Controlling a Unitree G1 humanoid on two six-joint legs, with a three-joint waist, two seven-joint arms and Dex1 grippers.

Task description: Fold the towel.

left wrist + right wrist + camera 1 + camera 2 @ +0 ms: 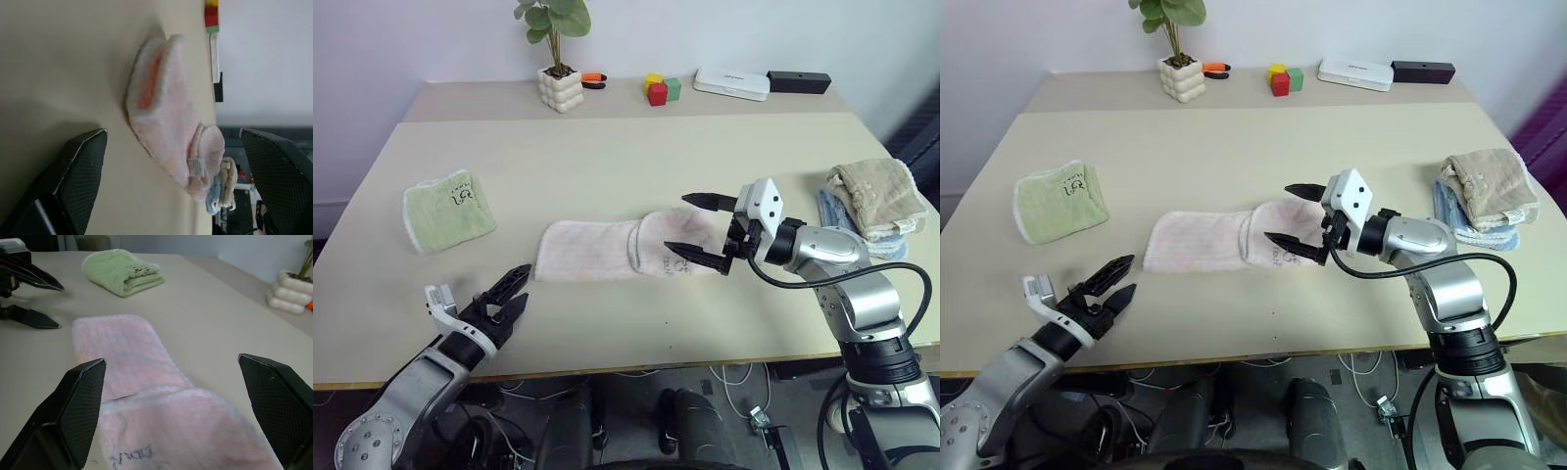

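lying across the middle of the table [607,157], the towel [597,252] is a long pink strip with its right end already lapped over onto itself, the dark embroidered mark [676,262] showing on that flap. the right gripper [705,231] hangs just above that doubled end with its two fingers spread wide and nothing between them. the left gripper [512,291] is near the front edge of the table, short of the towel's left end, also spread and empty. the fold looks partly made, i judge, and the next lap wants the free left end brought over to meet the doubled part. to do it well, each claw should pinch a corner of the short left edge, not the middle, lift only enough to clear the cloth, and lay the edges square. the green towel [449,209] and the stacked cloths [873,204] lie well apart.
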